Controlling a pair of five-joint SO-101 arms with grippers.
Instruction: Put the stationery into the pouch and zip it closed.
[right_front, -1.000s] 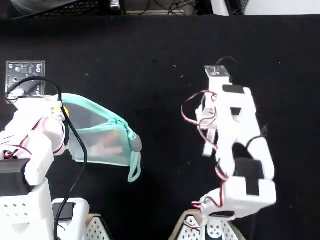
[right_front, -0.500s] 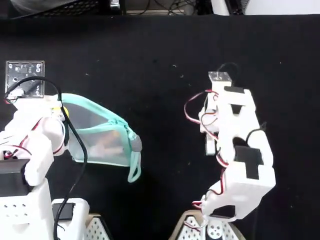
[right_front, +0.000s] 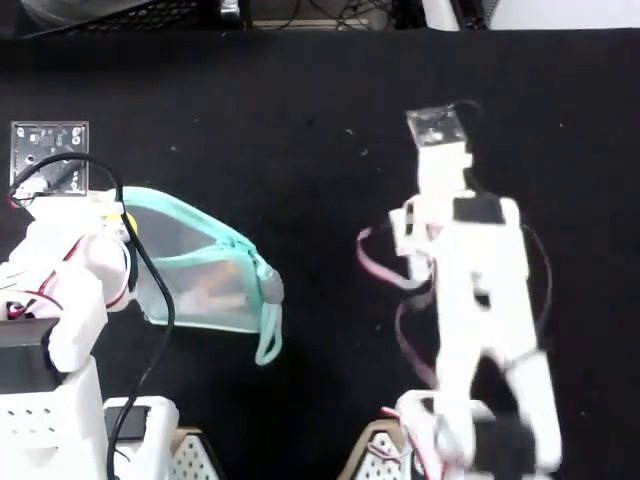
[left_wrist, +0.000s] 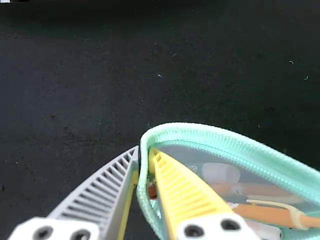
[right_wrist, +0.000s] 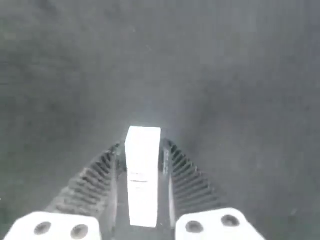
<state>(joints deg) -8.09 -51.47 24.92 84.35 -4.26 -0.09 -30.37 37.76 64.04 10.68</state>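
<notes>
Several items are already inside the pouch (right_front: 190, 215), which lies on the black table (right_front: 320, 90) at about 9 o'clock in the high view. An orange stick (left_wrist: 270, 212), a pen or pencil by the look of it, and some white pieces (left_wrist: 220, 172) show through its clear wall. Its mouth gapes open and the teal zip is not run. The grey zip pull (right_front: 271, 288) sits at the pouch's 4 o'clock end. The left gripper (left_wrist: 144, 154) pinches the rim at the pouch's 9 o'clock end, with the yellow finger inside the mouth, the grey finger outside, and the fabric clamped between them.

One item is outstanding. The right gripper (right_wrist: 142, 146) is clenched on a white block (right_wrist: 142, 180), likely an eraser, held upright between its fingers over bare table. The right arm (right_front: 480, 290) stands at about 4 o'clock in the high view, well apart from the pouch and to its 3 o'clock.

Assessment: loading appears mostly done. The block has yet to go in, and zipping has not begun.

Views compared: the left wrist view establishes the hold on the rim and the contents in detail. In the high view the contents are pale shapes and the left arm (right_front: 70, 290) covers that hold. The right wrist view establishes the block and the grasp on it. The high view supplies what neither wrist view does: the separation between right arm and pouch, and the pull's position.
</notes>
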